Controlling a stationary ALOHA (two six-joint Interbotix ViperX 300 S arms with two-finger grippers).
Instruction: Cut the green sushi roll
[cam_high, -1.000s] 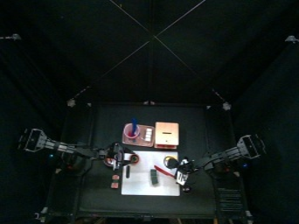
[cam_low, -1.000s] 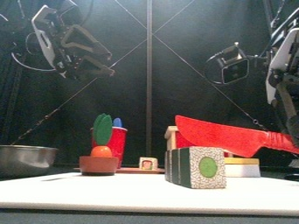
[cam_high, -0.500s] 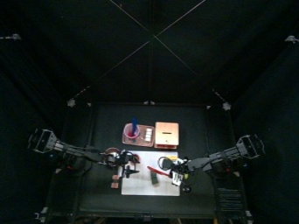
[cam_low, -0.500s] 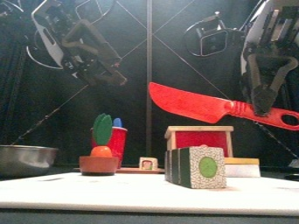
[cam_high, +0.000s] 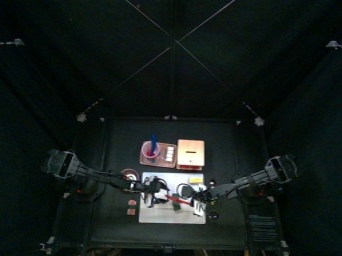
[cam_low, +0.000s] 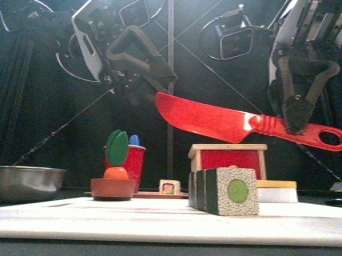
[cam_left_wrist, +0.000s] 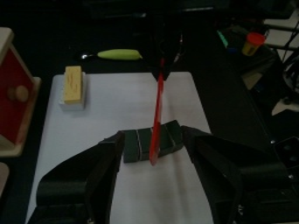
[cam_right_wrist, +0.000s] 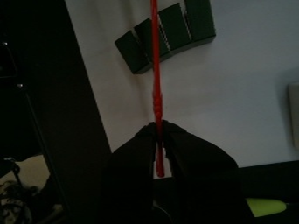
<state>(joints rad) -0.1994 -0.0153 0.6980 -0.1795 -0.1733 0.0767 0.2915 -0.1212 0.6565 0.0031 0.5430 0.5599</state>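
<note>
Desk (cam_low: 27, 240): carries the board, with the bowl at its left edge in the front view.
Board (cam_left_wrist: 117, 105): carries the green sushi roll (cam_low: 226, 191) near its front edge.
Knife (cam_low: 214, 120): in the air above the roll, handle in the right claw (cam_right_wrist: 156, 147).
Left claw (cam_low: 134, 60): above the board, left of the knife.
Bowl (cam_low: 30, 182): left of the cup (cam_low: 124, 160).
Box (cam_low: 227, 160): just behind the roll.
</note>
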